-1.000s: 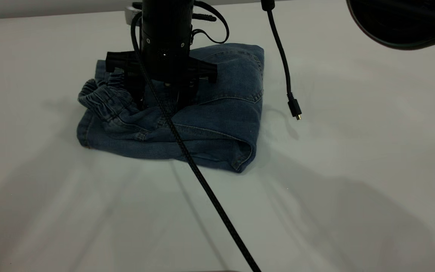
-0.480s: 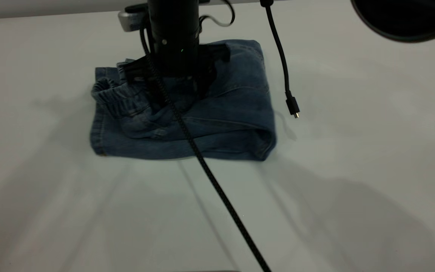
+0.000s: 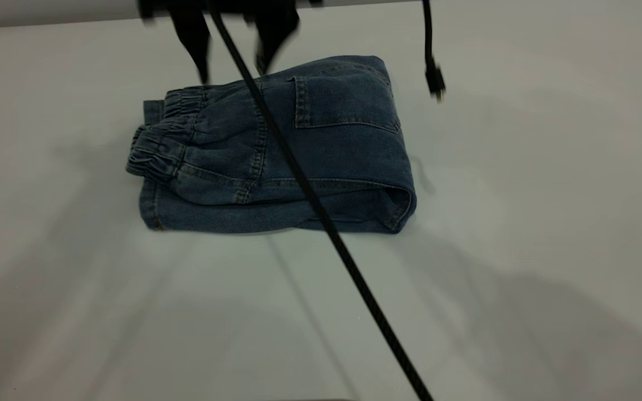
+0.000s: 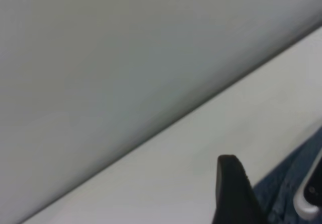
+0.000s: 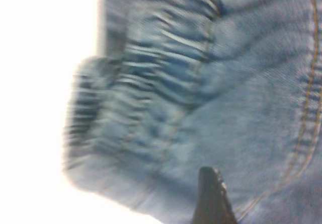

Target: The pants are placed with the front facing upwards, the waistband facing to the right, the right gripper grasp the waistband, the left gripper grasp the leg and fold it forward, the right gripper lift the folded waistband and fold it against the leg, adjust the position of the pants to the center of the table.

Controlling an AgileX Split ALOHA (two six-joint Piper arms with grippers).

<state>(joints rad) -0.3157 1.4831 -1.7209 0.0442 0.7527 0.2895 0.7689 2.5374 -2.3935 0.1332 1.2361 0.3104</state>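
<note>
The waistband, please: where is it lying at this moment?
In the exterior view, the waistband forms the left end of the folded pants, on the table, below the raised right end effector.

Blue denim pants (image 3: pixel 298 161) with tan stitching, darker puckered waistband (image 3: pixel 156 150), on a pale grey-white table (image 3: pixel 521 195), black cable (image 3: pixel 321 217) hanging in front

Braided cable (image 3: pixel 321 211) slanting across folded pants (image 3: pixel 276 150), bare table (image 3: pixel 521 223) all around

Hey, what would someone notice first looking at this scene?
The folded blue denim pants on the white table, their ruched waistband bunched at the exterior view's left. Above their far edge hangs the right end effector, fingers apart, and a black braided cable slants across.
</note>
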